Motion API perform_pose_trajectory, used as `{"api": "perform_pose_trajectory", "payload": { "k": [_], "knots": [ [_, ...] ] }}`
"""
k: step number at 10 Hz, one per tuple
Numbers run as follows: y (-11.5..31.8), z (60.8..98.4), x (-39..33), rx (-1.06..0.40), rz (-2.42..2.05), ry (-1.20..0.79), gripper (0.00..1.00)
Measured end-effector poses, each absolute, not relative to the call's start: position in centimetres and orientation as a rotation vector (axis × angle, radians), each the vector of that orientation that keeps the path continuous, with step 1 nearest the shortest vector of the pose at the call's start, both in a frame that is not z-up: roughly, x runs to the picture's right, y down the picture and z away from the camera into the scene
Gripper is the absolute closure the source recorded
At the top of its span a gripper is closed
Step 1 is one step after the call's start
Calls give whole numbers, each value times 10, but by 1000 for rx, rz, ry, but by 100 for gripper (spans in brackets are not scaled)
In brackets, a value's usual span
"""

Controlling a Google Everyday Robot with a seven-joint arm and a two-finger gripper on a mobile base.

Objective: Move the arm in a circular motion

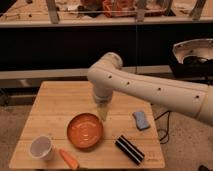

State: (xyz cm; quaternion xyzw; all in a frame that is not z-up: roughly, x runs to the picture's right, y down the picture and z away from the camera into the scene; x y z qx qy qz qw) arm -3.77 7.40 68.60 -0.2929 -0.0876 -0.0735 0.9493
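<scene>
The cream-white arm with small dark dots reaches in from the right over the wooden table. Its elbow bends near the table's middle and the last link points down. The gripper is the narrow pale tip, hanging high above the table, in line with the far right rim of the orange bowl. The small white bottle-like figure is hidden behind the arm.
A white cup stands at the front left, an orange carrot-like piece beside it. A black striped block lies at the front right and a blue sponge at the right. Dark shelving stands behind.
</scene>
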Motion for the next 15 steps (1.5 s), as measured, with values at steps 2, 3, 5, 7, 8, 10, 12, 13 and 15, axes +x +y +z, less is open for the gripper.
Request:
{"api": "perform_pose_trajectory", "payload": {
  "k": [2, 3, 5, 7, 8, 10, 12, 13, 15],
  "knots": [
    [38, 706, -51, -577, -236, -198, 20],
    [27, 712, -53, -565, -261, -205, 20],
    [-5, 730, -45, -549, -291, -193, 20],
    [-30, 741, -38, -529, -299, -174, 20],
    [-36, 743, -25, -524, -282, -163, 20],
    [-43, 741, 20, -514, -227, -136, 20],
    [-41, 737, 71, -508, -148, -117, 20],
    [-36, 733, 95, -509, -105, -109, 20],
    [-18, 726, 142, -515, -13, -87, 20]
  ]
}}
